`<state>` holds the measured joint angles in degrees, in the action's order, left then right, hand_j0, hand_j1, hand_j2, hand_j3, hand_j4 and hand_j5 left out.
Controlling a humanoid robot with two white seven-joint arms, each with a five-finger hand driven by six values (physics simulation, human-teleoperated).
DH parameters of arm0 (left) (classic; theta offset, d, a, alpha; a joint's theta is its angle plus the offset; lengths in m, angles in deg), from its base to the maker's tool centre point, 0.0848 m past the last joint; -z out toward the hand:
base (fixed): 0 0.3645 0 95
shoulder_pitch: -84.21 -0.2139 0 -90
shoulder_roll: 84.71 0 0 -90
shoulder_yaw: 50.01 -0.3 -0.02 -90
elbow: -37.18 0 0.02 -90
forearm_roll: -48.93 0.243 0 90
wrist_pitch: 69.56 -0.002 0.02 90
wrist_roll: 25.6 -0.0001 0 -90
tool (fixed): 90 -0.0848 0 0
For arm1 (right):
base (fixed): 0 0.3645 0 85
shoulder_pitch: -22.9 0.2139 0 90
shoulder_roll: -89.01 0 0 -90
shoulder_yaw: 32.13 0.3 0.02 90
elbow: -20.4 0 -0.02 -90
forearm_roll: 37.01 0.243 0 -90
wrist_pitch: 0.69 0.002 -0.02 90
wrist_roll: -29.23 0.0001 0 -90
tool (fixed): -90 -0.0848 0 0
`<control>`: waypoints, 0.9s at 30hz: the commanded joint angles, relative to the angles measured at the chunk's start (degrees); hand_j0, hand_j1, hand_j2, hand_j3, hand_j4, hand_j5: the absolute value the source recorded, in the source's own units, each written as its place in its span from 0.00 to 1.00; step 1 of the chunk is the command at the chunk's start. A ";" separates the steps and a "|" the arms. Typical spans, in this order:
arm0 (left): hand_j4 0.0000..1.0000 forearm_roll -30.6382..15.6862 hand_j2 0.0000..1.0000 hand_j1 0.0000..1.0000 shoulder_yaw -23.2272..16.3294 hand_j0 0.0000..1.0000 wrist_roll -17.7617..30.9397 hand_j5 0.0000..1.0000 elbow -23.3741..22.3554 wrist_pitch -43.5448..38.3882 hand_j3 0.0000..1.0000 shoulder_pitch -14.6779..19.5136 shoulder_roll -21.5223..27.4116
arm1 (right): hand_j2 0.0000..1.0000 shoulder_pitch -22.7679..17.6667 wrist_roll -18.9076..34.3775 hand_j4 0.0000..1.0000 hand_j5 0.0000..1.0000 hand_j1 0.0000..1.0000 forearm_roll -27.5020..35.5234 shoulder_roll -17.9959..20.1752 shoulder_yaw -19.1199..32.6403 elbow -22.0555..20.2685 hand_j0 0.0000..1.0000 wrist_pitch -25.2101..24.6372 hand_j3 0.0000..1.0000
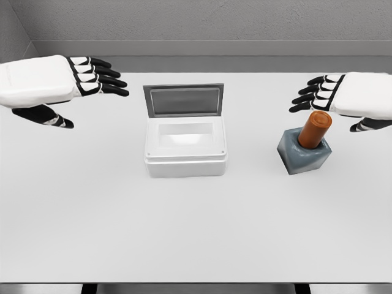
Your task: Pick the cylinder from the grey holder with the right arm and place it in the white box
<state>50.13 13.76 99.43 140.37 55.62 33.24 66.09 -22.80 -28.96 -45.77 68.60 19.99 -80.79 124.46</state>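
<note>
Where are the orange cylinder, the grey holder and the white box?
orange cylinder [315, 129], head view, middle of its side.
grey holder [304, 158], head view, front face below the cylinder.
white box [186, 164], head view, front wall under the open lid.

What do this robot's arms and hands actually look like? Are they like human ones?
Somewhat. Each arm ends in a smooth, rounded white shell with no cables, sleeves or markings visible. The left hand and right hand each have slim black fingers with white plates on the segments nearest the palm, and a black thumb set lower. The two look like mirror images of each other.
</note>
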 commanded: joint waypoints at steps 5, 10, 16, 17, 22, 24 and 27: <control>1.00 -0.41 1.00 1.00 -0.05 1.00 -0.03 1.00 0.00 -0.18 1.00 0.00 0.02 | 1.00 1.93 3.19 1.00 1.00 1.00 -1.87 -9.56 1.05 7.66 1.00 -0.15 1.00; 1.00 -0.41 1.00 1.00 -0.05 1.00 -0.03 1.00 0.00 -0.18 1.00 -0.26 -0.07 | 1.00 3.96 3.19 1.00 1.00 1.00 -7.85 -10.00 0.96 11.18 1.00 -0.15 1.00; 1.00 -0.41 1.00 1.00 -0.05 1.00 -0.03 1.00 0.00 -0.18 1.00 -0.18 0.02 | 1.00 3.96 3.19 1.00 1.00 1.00 -11.98 -9.12 -1.76 10.83 1.00 -0.15 1.00; 1.00 -0.41 1.00 1.00 -0.05 1.00 -0.03 1.00 0.00 -0.18 1.00 -0.09 0.02 | 1.00 3.87 3.19 1.00 1.00 1.00 -12.16 -9.21 -2.73 10.57 1.00 -0.15 1.00; 1.00 -0.15 1.00 1.00 -0.05 1.00 -0.03 1.00 0.00 -0.18 1.00 -0.09 -0.07 | 1.00 2.64 3.19 1.00 1.00 1.00 -13.48 -9.82 -5.10 9.60 1.00 -0.15 1.00; 1.00 -0.15 1.00 1.00 -0.05 1.00 -0.03 1.00 0.00 -0.18 1.00 -0.09 -0.07 | 1.00 2.55 3.19 1.00 1.00 1.00 -14.88 -9.91 -5.19 9.60 1.00 -0.15 1.00; 1.00 -0.15 1.00 1.00 -0.05 1.00 -0.03 1.00 0.00 -0.18 1.00 -0.09 0.02 | 1.00 2.64 3.19 1.00 1.00 1.00 -15.32 -10.09 -5.19 9.60 1.00 -0.15 1.00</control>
<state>50.29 13.69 99.43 140.37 55.61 33.15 66.01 -20.26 -25.74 -60.67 58.54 14.96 -71.13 124.46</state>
